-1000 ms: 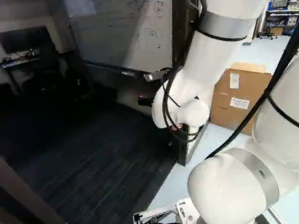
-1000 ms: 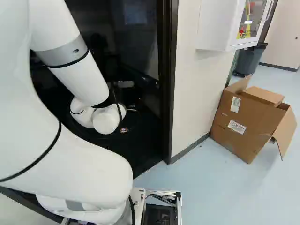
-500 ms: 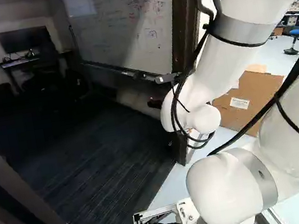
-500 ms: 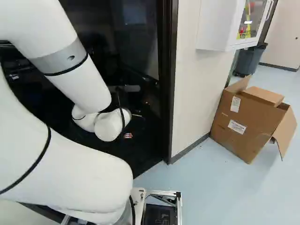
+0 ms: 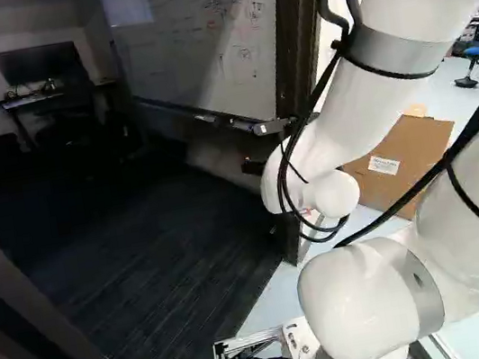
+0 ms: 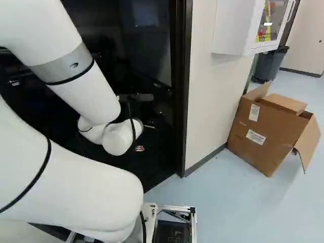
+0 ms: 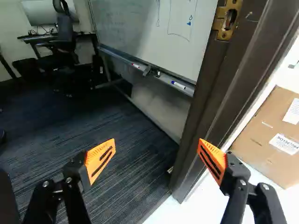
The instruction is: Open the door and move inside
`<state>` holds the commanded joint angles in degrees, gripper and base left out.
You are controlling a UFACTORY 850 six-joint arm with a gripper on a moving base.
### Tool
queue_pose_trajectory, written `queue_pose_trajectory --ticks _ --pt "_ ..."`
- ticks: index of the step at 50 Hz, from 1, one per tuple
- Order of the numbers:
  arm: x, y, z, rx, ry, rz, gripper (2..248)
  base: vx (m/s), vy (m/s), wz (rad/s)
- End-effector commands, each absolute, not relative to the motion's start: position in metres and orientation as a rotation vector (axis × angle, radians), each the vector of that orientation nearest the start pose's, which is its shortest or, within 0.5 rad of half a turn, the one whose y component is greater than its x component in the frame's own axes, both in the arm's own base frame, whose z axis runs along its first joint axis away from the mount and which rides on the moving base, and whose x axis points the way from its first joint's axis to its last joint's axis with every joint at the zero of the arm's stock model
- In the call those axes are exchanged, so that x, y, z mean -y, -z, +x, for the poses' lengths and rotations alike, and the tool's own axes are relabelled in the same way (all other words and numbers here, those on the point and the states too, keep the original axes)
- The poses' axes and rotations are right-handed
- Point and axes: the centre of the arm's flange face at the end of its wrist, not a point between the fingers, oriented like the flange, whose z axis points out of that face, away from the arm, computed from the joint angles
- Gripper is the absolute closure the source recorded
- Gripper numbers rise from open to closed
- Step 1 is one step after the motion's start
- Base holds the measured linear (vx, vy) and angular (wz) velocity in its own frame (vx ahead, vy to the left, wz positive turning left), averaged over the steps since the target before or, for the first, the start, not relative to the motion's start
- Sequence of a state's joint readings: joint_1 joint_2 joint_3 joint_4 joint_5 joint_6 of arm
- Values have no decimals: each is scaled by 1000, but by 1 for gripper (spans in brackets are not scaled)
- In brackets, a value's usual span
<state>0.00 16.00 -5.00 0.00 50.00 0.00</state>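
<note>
The doorway stands open onto a dark-carpeted room. Its right-hand frame post point(image 5: 298, 33) bears a brass strike plate point(image 7: 227, 19) in the wrist view. Along the left of the left base view runs a dark brown upright point(image 5: 20, 287); whether it is door leaf or frame I cannot tell. Mostly hidden behind the arm's end, the gripper point(image 5: 254, 167) shows only as a dark part near that post. In the wrist view the gripper point(image 7: 156, 151) has its orange-padded fingers wide apart, nothing between them; the post stands beyond the finger nearer the cardboard box.
Inside are a whiteboard point(image 7: 140, 28) with a marker tray along the wall, a desk point(image 5: 26, 99) with a monitor, and a dark chair point(image 7: 65, 35). Outside, right of the post, are a pale wall point(image 6: 212, 101), a white cabinet point(image 6: 238, 25) and a cardboard box point(image 6: 268, 129).
The arm's end has shifted right and slightly lower in both base views, mostly in the earlier half second. The base and the doorway have not moved.
</note>
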Motion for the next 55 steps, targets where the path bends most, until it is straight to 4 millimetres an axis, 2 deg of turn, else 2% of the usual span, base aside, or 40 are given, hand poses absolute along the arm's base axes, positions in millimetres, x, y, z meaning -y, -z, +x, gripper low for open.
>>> queue_pose_trajectory --ticks 36,55 --pt "0 -366 270 0 1824 -2558 3 28 7 -1" --pt "0 -366 270 0 1824 -2558 3 66 27 129"
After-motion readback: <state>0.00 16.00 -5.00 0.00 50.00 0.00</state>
